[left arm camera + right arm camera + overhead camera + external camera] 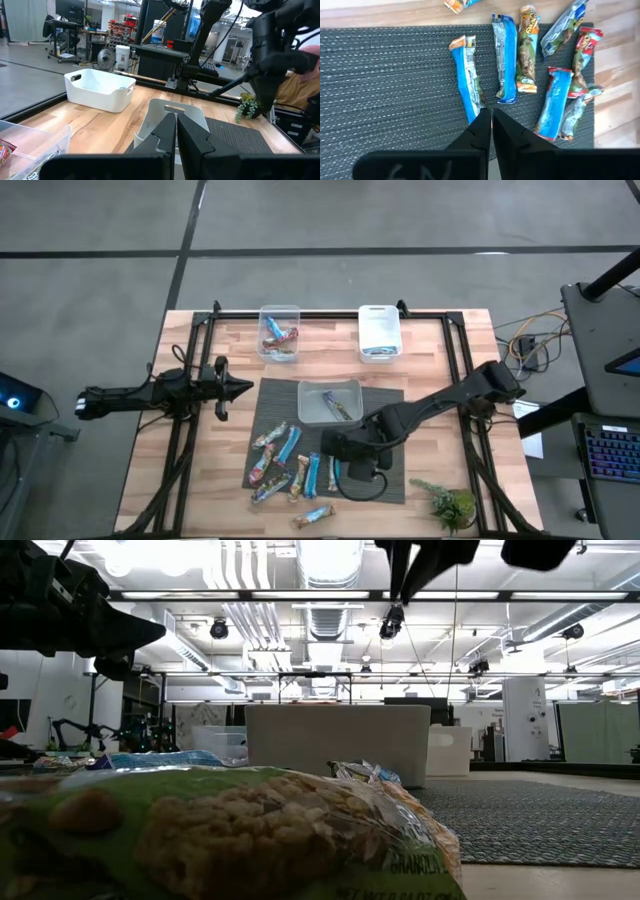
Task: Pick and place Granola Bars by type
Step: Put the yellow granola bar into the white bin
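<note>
low on the woven dark grey mat, slim foil-wrapped granola bars lie scattered beneath the right gripper, jaws closed, empty. a clear tub mid-frame holds one; higher, another clear tub holds several beside a white bin. left gripper, closed, waits left.

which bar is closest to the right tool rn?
The blue-wrapped bar with an orange end, lying alone on the dark mat: its near end sits right at the right tool's shut tips. The other bars lie farther off beside it.

Wooden table: dark mat; three tubs; plant; many granola bars
</note>
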